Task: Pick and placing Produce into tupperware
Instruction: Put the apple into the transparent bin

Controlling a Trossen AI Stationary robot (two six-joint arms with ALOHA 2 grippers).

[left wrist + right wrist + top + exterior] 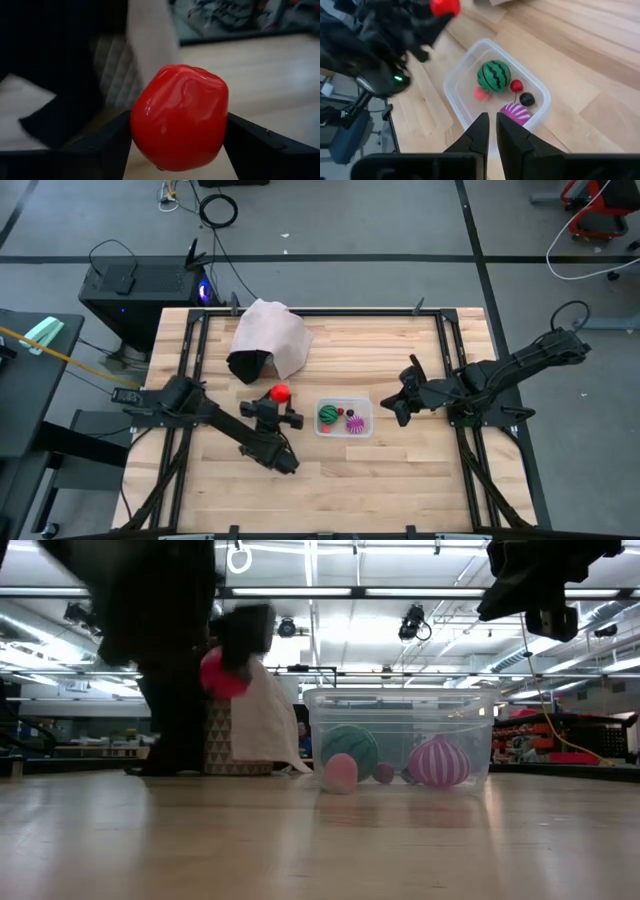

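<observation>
One red fruit [179, 117] pinched in left gripper [279, 398]; 5 pcs in tupperware [344, 431]; right gripper [490, 131] pressed together.

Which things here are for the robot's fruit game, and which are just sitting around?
For the job:
- red toy fruit, held in the left gripper
- clear tub
- striped green ball, magenta-striped piece and small red and dark bits inside it

Just lying about:
- pale bag
- right gripper, shut, waiting above the table beside the tub

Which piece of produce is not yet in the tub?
The red piece. It is clamped between the left gripper's jaws, raised above the table beside the tub, while the green striped ball and the other small pieces lie inside it.
</observation>
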